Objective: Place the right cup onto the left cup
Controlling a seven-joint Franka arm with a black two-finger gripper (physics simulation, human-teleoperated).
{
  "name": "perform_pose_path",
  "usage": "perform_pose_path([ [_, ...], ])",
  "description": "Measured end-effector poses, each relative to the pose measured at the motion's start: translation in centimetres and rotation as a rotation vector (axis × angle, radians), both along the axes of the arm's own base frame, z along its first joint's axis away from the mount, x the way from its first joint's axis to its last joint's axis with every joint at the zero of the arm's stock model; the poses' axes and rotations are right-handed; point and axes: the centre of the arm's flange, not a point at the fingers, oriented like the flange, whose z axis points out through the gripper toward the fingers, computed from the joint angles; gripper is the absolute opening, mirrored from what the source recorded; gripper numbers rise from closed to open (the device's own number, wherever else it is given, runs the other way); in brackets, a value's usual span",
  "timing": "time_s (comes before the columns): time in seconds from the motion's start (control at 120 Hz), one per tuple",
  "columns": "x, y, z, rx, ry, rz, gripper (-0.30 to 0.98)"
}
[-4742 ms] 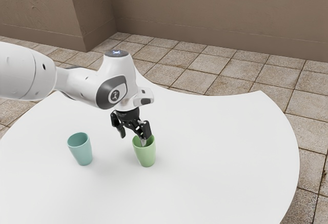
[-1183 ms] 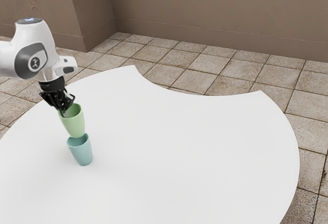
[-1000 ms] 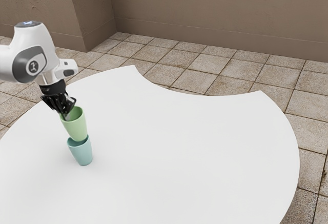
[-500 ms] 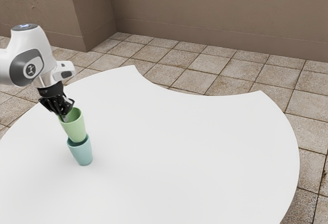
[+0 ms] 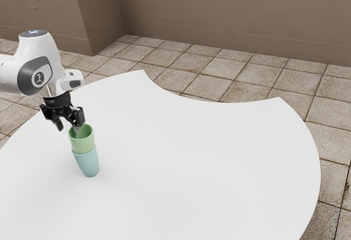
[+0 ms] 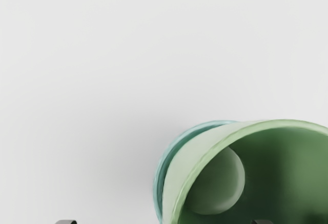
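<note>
Evidently stacked, green cup (image 5: 84, 143): sitting in the mouth of the teal cup (image 5: 87, 165), its upper part standing proud; presumably the task's right cup.
Teal cup: on the tabletop (image 5: 192, 157), under the green one.
Jaws: open, spread apart across the green cup's near wall, one side reaching into its mouth and the other outside; no grip on it.
Done: placing looks complete, and the cup looks let go.
Left: judging by this, lift straight up and clear; a sideways drift could catch the wall and tip the stack.
Exterior view: adds the side-on reading, with the green cup's lower part sunk in the teal one, the teal foot on the tabletop and the jaws' spread.
Wrist view: adds the look down into the green cup to its round base (image 6: 215, 183), plus a crescent of teal rim (image 6: 158, 188) beside its outer wall; whether the green cup is seated quite level, I can't tell.
</note>
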Motion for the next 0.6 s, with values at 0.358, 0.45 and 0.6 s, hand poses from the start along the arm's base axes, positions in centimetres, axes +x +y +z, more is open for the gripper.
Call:
perform_pose_path([
  [0.358,4.7,-6.4,9.2,0.022,-0.079,-0.117,0.64],
  [0.45,6.1,-10.7,13.2,0.024,-0.085,-0.184,0.66],
  [0.6,7.9,-16.6,17.5,0.041,-0.058,-0.287,0.67],
])
